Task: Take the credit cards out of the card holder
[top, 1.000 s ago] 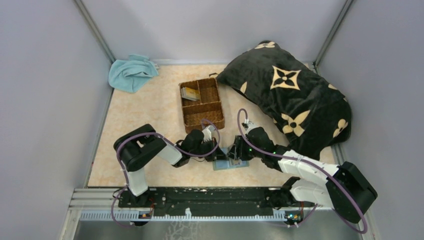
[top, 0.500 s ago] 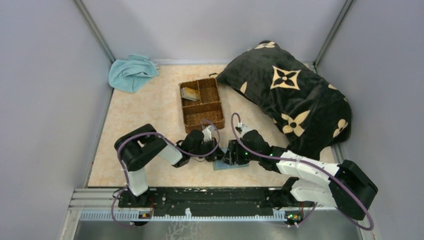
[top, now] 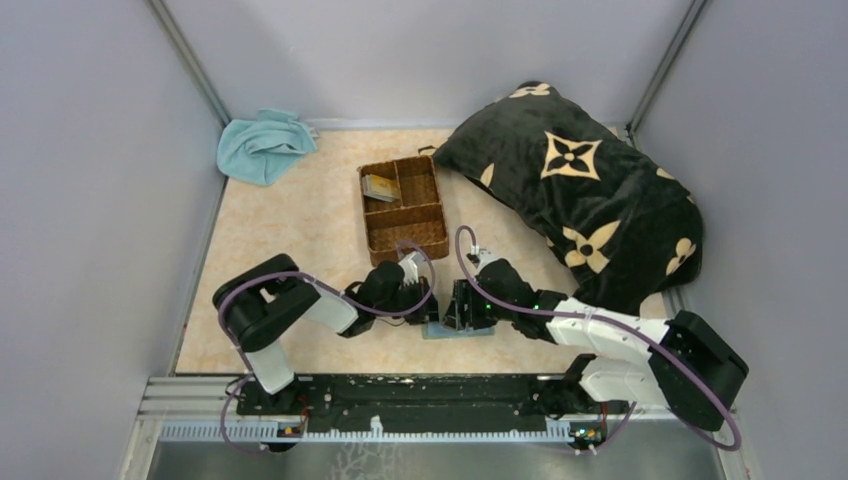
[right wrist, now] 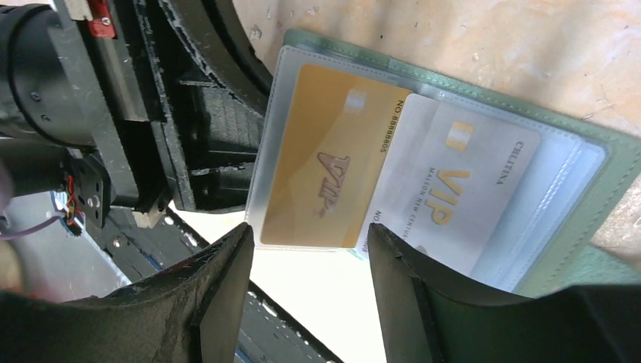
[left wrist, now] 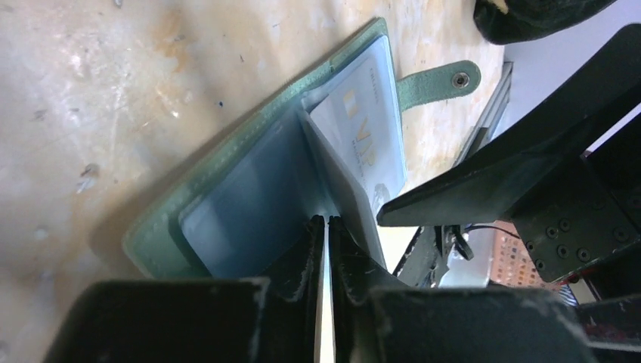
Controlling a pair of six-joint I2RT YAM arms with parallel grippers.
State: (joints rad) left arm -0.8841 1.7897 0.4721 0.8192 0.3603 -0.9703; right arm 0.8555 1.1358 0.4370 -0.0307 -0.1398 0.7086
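Left: my left tool narrow, closed behind clear inner leaf of card holder, leaf raised off lower half. Centre: card holder lies open on surface, near front edge, between my two tools, just in front of basket. In pockets: gold card overlapping silver card. Right: my right tool wide, fingers either side of gold card's end, not clamped.

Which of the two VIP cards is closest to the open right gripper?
The gold VIP card: its edge sits at the right gripper's gap, while the silver VIP card lies farther off in the card holder, to one side.
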